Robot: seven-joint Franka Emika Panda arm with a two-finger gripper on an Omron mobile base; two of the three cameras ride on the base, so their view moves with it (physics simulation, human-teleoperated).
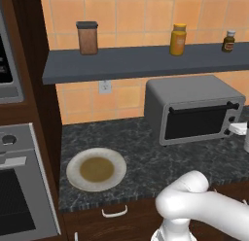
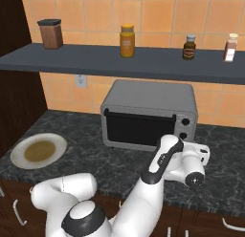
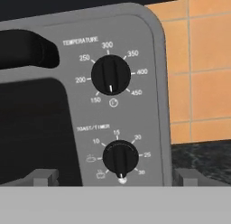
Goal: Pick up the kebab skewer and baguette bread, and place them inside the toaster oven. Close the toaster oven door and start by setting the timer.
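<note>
So the pincer [image 3: 115, 178] hung wide open right in front of the toaster oven's [image 2: 143, 100] timer knob [image 3: 120, 158], and closing off-centre could've slipped off it.

The toaster oven [image 1: 194, 109] stands on the dark counter [image 1: 146, 162], its door [image 1: 197, 122] shut. A white hand part [image 1: 239, 129] shows at the frame's right edge, in front of the oven's front right corner; its jaws are cut off. A plate [image 1: 96, 169] lies well left of it. Jars [image 1: 178, 39] line the shelf [image 1: 146, 60] above.
</note>
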